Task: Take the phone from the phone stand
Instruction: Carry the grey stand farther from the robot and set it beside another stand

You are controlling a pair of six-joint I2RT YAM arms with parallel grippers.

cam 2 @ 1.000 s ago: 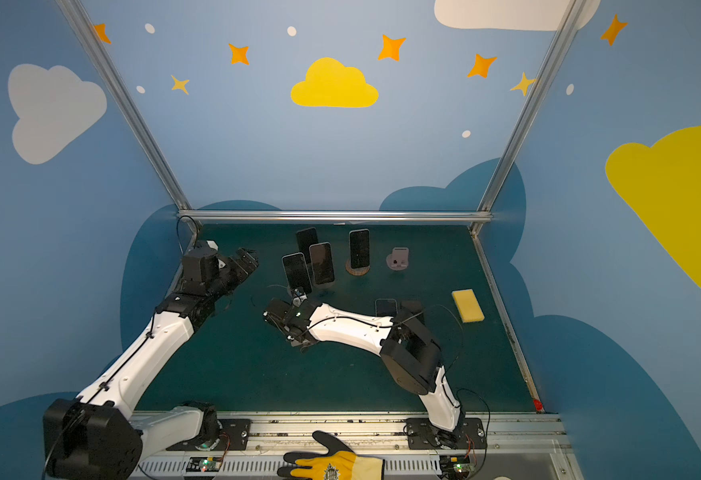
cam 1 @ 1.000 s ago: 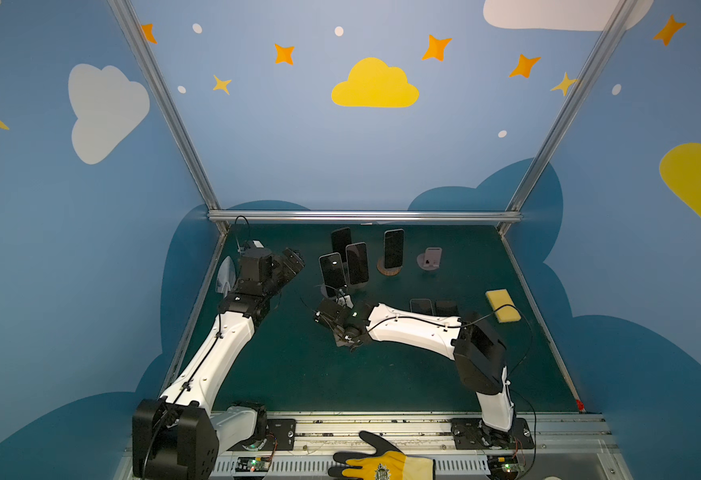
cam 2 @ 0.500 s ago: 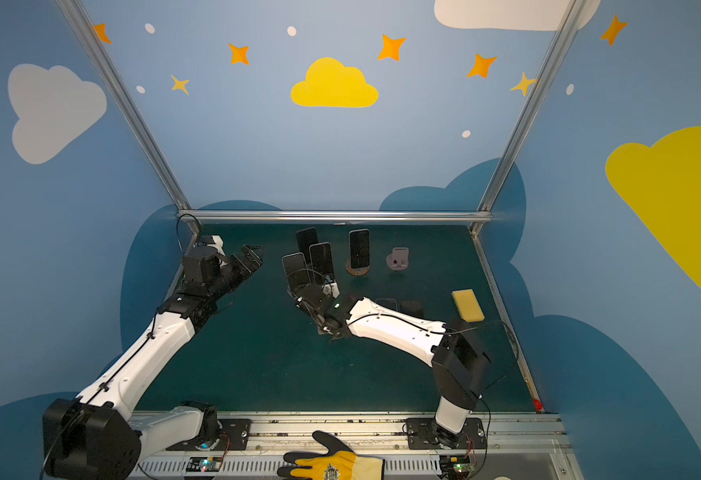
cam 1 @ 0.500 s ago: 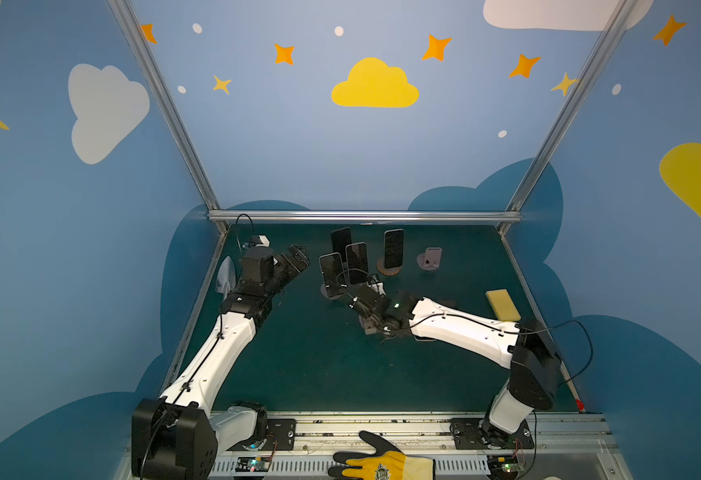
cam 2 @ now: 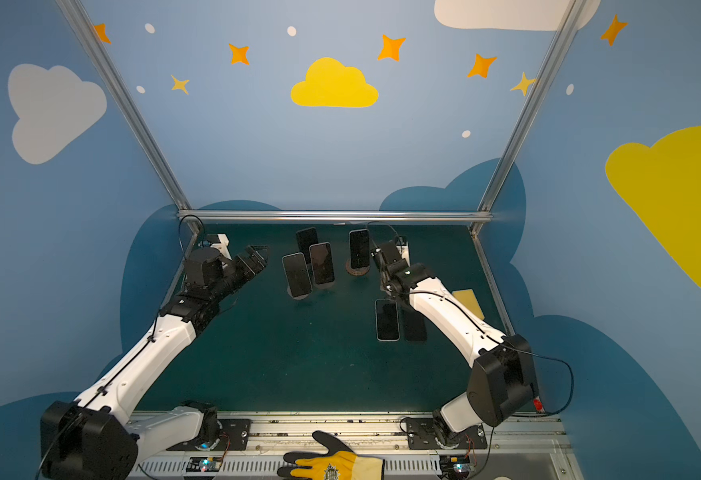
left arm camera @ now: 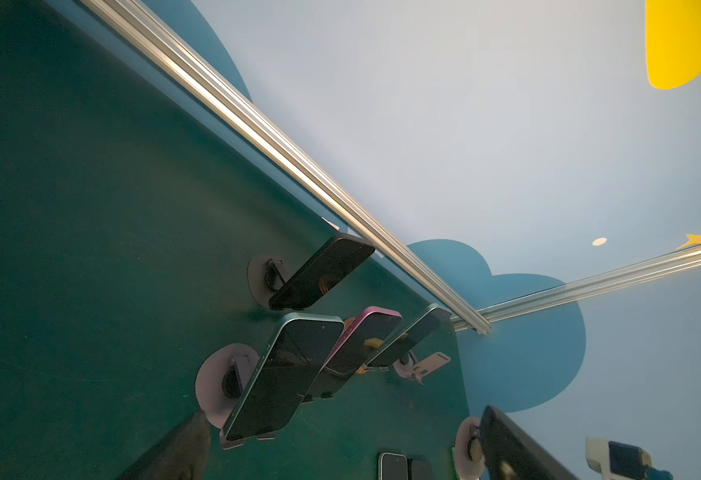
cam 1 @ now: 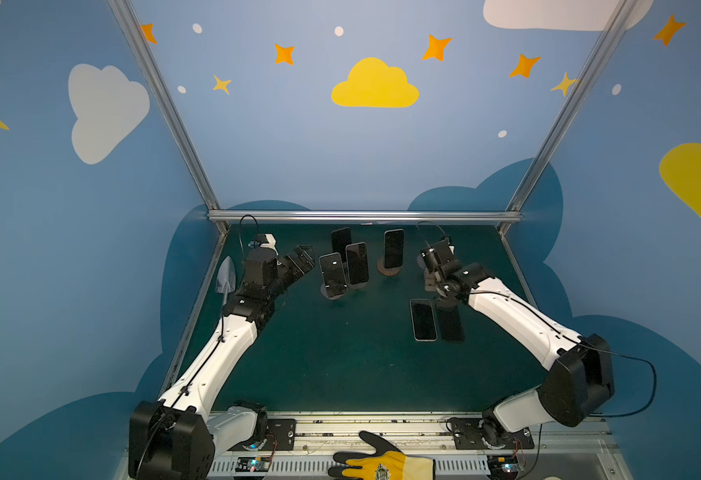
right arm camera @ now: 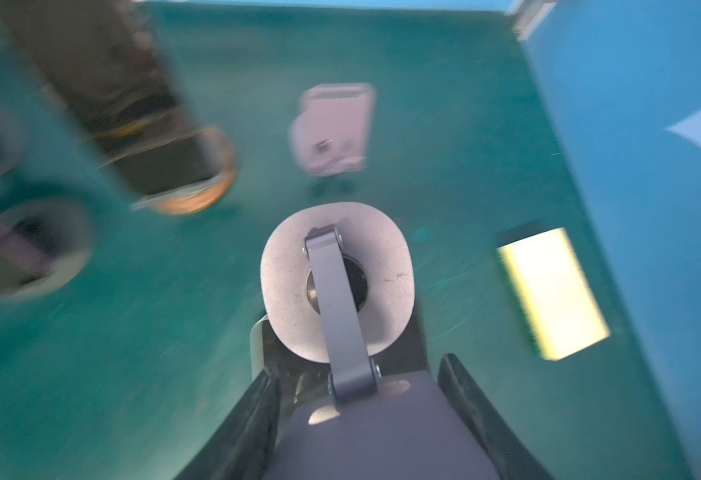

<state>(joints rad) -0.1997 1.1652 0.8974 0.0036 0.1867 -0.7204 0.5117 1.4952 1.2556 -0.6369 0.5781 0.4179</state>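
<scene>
Right arm [cam 1: 519,320] swung from centre to right of centre. Both top views: left fingers [cam 1: 303,258] wide, beside four upright dark-screened phones [cam 1: 333,270] on stands [cam 1: 389,272], far centre; two flat phones [cam 1: 423,320] on green counter [cam 1: 319,365]. Right wrist: right fingers [right arm camera: 253,415] clamp grey round-based phone stand [right arm camera: 290,282].

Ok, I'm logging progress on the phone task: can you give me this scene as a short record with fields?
upright phones: four, on stands
flat phones: two, side by side on the table
left gripper: open, empty, near the upright phones
right gripper: shut on an empty phone stand
other: yellow sponge; work glove at the near edge
</scene>
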